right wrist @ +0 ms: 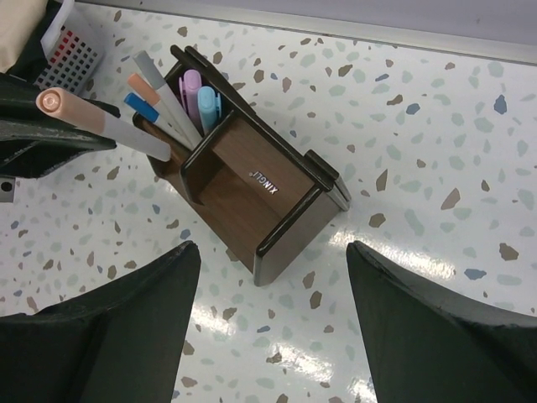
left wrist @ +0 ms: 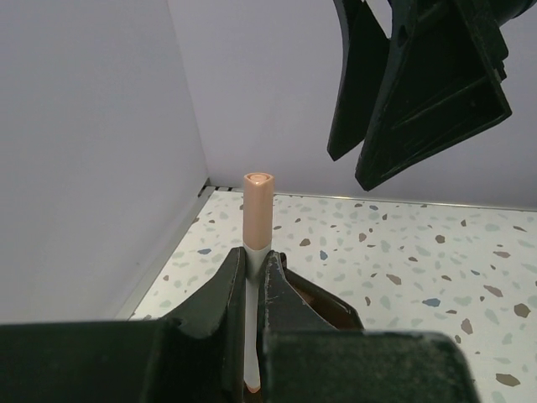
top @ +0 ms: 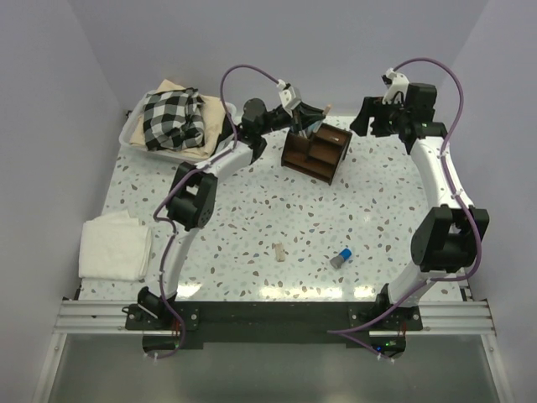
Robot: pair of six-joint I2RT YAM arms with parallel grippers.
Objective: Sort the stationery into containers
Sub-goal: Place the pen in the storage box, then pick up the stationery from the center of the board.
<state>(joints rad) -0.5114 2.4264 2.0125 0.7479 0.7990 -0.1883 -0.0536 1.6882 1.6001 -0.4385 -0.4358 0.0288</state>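
The dark brown wooden organizer stands at the back middle and also shows in the right wrist view. Its tall back compartments hold a pink pen, a light blue pen and a few more. My left gripper is shut on a white pen with orange ends. It holds the pen tilted, with the lower end inside the organizer's back corner. My right gripper is open and empty off to the right of the organizer. A beige stub and a blue-grey cylinder lie near the front.
A white tub with a checked cloth sits at the back left, close to the left arm. A folded white cloth lies at the left edge. Walls close off the back and sides.
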